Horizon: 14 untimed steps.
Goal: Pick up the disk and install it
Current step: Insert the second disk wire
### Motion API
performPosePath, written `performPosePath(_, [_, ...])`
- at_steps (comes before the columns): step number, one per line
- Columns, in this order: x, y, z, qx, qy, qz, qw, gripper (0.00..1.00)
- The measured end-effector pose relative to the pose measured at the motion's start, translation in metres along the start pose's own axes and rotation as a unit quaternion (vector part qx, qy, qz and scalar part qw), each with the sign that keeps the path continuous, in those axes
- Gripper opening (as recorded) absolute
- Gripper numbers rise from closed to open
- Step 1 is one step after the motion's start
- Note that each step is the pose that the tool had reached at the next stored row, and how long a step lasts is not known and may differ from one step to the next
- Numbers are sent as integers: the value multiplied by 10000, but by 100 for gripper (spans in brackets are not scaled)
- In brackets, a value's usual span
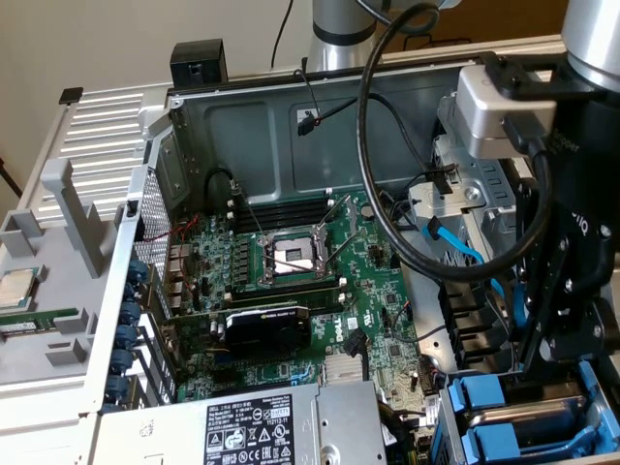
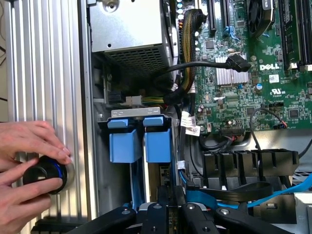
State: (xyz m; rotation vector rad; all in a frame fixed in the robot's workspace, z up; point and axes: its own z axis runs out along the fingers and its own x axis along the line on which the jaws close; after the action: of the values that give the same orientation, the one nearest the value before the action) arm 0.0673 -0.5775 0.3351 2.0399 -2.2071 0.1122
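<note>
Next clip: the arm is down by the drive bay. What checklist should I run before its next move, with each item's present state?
1. Gripper over the drive bay: ok, it is just above the bay.
2. Blue carriers level: ok, the two sit side by side in the bay.
3. Disk is in one of those carriers: cannot tell.
4. Person clear of the machine: not ok, hands are on a black knob beside the case wall.
5. Cables clear of the gripper: not ok, a blue cable runs close by it.
</note>
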Motion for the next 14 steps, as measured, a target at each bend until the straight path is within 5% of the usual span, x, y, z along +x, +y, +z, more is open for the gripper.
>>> performPosePath(14, [-2, 0, 11, 0, -4, 0, 10000, 17])
